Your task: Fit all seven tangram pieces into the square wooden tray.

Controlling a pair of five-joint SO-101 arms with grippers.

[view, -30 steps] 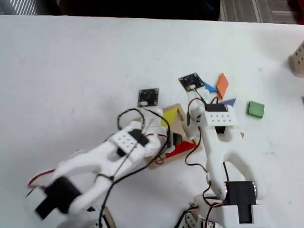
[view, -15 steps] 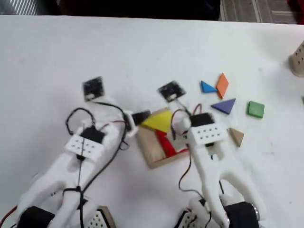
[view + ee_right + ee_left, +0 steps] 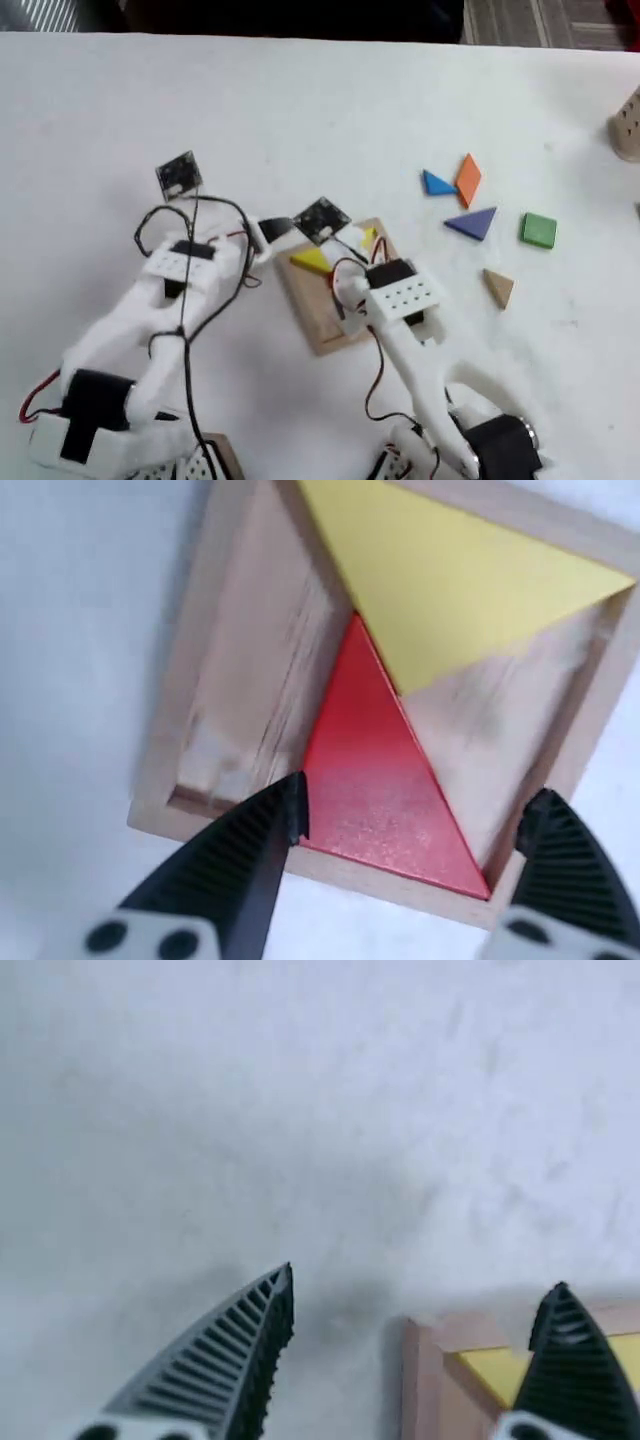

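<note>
A white table (image 3: 300,100) bears the tray (image 3: 318,322), where a yellow triangle (image 3: 450,580) and a red triangle (image 3: 375,790) lie flat, the red's tip touching a yellow edge. The left gripper (image 3: 422,1280) hangs with fingers spread across a tray corner, one finger over bare table and the other over the yellow, while the right gripper (image 3: 420,788) hangs over the red, fingers wide apart and empty. Loose on the table, apart from the tray, lie a blue triangle (image 3: 436,183), orange parallelogram (image 3: 468,179), purple triangle (image 3: 472,222), green square (image 3: 538,230) and tan triangle (image 3: 498,287)
</note>
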